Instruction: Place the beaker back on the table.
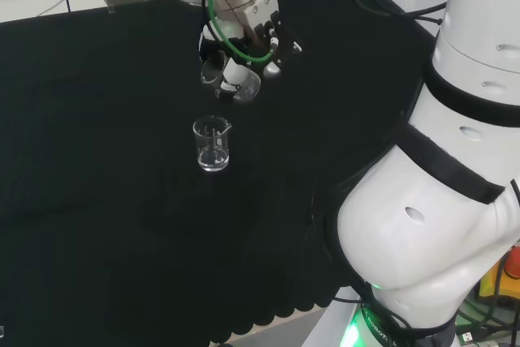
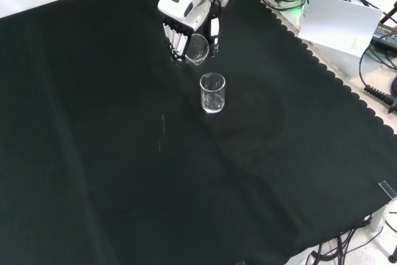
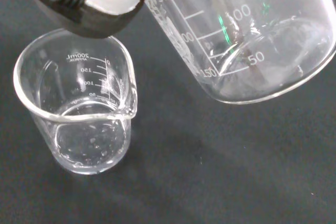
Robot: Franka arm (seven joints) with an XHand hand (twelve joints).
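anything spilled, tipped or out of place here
No spill shows on the black cloth. One beaker stands upright on it. The one thing askew is the second beaker, tilted in the hand above the cloth, not yet set down.

Honestly the grip on the held beaker (image 3: 247, 35) is tough to read: in the wrist view its rim and upper wall run off the frame edge, and the hand (image 3: 84, 3) is just a blurry dark-and-white lump at the border. In the head view the glass (image 1: 231, 79) nearly vanishes against the fingers (image 1: 213, 67), so where each one touches it can't be told. The standing beaker (image 2: 213, 93) has a little clear liquid inside.
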